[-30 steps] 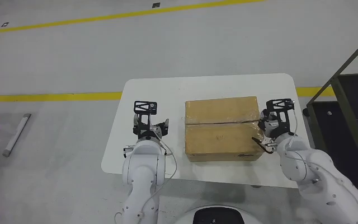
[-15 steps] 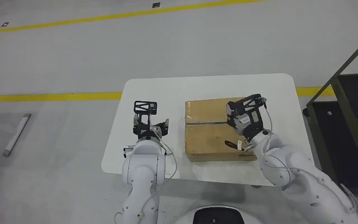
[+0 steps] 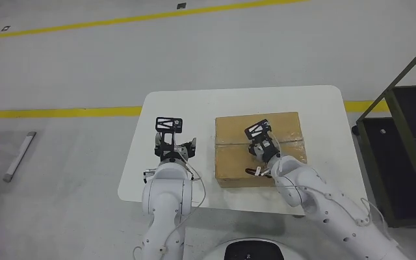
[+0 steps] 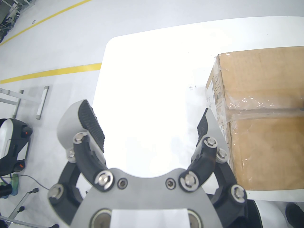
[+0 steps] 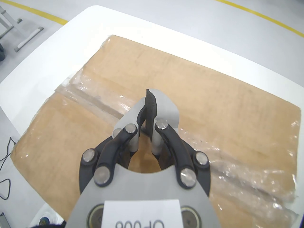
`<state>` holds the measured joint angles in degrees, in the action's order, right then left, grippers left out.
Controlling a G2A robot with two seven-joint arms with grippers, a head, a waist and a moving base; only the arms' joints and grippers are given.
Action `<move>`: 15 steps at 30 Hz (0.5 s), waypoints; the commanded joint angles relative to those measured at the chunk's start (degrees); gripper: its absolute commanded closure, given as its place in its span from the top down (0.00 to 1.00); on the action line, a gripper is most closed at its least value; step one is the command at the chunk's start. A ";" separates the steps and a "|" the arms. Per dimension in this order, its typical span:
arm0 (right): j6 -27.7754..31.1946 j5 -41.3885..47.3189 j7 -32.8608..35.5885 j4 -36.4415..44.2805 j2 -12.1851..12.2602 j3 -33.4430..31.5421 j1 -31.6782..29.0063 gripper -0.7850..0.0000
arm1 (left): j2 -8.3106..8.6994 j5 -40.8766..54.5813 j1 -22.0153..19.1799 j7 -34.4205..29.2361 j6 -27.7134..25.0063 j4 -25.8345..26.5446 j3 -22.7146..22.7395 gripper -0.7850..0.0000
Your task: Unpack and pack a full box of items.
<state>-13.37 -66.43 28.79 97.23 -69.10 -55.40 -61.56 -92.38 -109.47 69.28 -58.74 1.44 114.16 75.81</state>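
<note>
The right gripper has its 2 fingers pressed together pad to pad, with nothing between them. It hangs over the top of the box, its tips pointing at the strip of clear tape that runs along the seam where the 2 top flaps meet. Whether the tips touch the tape cannot be told. In the top view this gripper sits near the middle of the box top, slightly toward the robot's left half of it.

The left gripper is spread wide and holds nothing. It is over bare bench, just beside the box's left end. That end carries a few small labels.

The box is brown cardboard. It is closed, both flaps lie flat, and the wrinkled tape reaches from one end to the other and folds down over the ends. It stands flat on the white bench, on the robot's right half, with its long side across the robot's front.

Around the bench is pale grey floor crossed by 2 yellow lines.
</note>
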 commanded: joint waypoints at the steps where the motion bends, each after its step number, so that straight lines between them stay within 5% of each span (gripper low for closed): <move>1: -0.88 -0.36 0.42 1.21 0.20 -1.43 -1.50 0.00 | 0.00 0.00 0.00 0.00 0.00 0.00 0.00 1.00; 15: -4.25 -3.67 2.40 9.34 1.80 -14.20 -11.77 0.00 | 0.00 0.00 0.00 0.00 0.00 0.00 0.00 1.00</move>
<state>-17.42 -69.88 31.06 106.19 -67.37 -68.76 -72.70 -92.38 -109.47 69.28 -58.74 1.44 114.16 75.81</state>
